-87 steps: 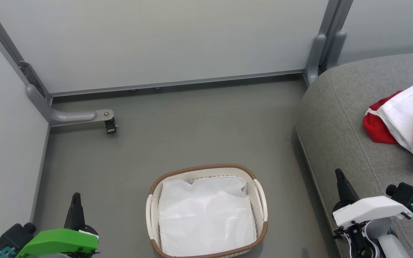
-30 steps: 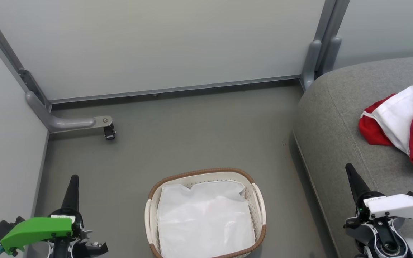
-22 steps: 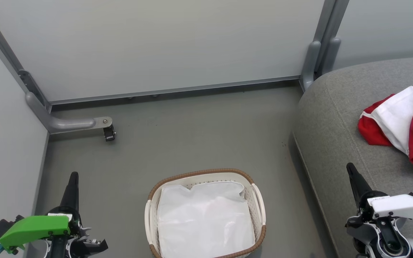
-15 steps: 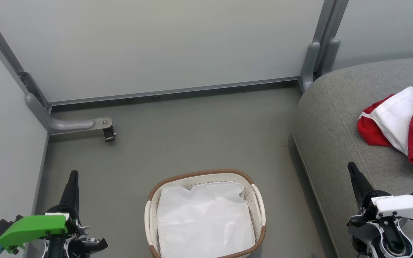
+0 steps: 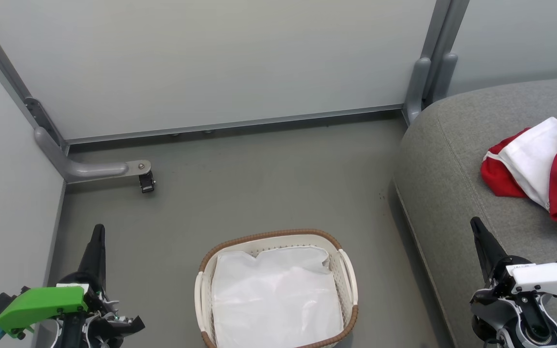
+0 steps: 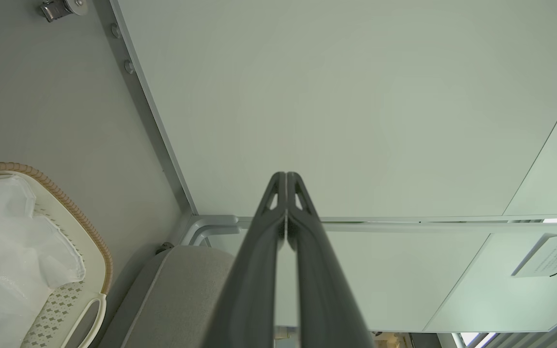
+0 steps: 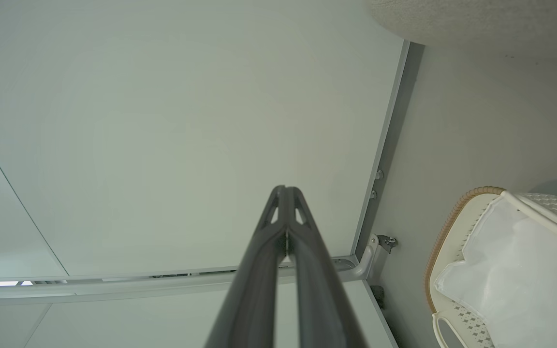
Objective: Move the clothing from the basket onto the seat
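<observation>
Against three seconds ago, the left gripper at 7 o'clock reaches higher up the head view, and the right gripper at 5 o'clock has its white housing nearer the corner. Both sets of jaws are pressed together on nothing. The basket at 6 o'clock holds a white liner. The clothing lies bunched on the seat at 3 o'clock, unchanged.

Red-white clothing; grey seat; cream basket, brown rim.
</observation>
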Tool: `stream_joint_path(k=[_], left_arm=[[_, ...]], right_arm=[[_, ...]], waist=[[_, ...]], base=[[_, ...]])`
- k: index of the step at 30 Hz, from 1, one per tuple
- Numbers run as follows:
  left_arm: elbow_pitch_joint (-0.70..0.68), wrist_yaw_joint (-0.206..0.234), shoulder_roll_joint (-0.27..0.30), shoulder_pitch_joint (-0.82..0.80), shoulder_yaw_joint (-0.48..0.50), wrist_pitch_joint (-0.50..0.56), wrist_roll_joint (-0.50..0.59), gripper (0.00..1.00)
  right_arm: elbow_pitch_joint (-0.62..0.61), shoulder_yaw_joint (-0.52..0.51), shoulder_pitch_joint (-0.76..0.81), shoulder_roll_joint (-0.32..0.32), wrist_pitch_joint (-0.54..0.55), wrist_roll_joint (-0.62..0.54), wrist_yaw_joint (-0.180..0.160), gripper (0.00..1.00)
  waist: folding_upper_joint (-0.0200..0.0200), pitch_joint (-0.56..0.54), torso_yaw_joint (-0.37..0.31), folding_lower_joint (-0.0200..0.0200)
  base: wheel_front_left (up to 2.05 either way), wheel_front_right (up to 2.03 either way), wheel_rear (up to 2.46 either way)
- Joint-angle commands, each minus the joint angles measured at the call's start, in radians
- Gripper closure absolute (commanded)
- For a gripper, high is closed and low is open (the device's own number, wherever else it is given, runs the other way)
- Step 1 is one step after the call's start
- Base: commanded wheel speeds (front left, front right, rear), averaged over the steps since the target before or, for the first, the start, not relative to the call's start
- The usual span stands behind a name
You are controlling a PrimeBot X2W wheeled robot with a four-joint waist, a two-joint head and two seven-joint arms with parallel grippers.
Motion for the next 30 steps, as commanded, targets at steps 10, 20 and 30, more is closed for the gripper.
stream_joint_path(k=[10, 20, 30], left_arm=[[-0.001, -0.003, -0.001, -0.009, 0.003, 0.004, -0.004, 1.00], [-0.001, -0.003, -0.001, -0.009, 0.003, 0.004, -0.004, 1.00], [-0.001, -0.003, -0.001, -0.009, 0.003, 0.004, -0.004, 1.00]], right_arm=[[-0.003, -0.003, 0.011, -0.006, 0.003, 0.004, 0.000, 1.00], [-0.003, -0.003, 0.011, -0.006, 0.003, 0.004, 0.000, 1.00], [-0.003, -0.003, 0.011, -0.006, 0.003, 0.004, 0.000, 1.00]], waist=[[0.0000, 0.000, 0.000, 0.0000], [0.0000, 0.000, 0.000, 0.0000], [0.0000, 0.000, 0.000, 0.0000]], base=[[0.00, 0.00, 0.00], [0.00, 0.00, 0.00], [0.00, 0.00, 0.00]])
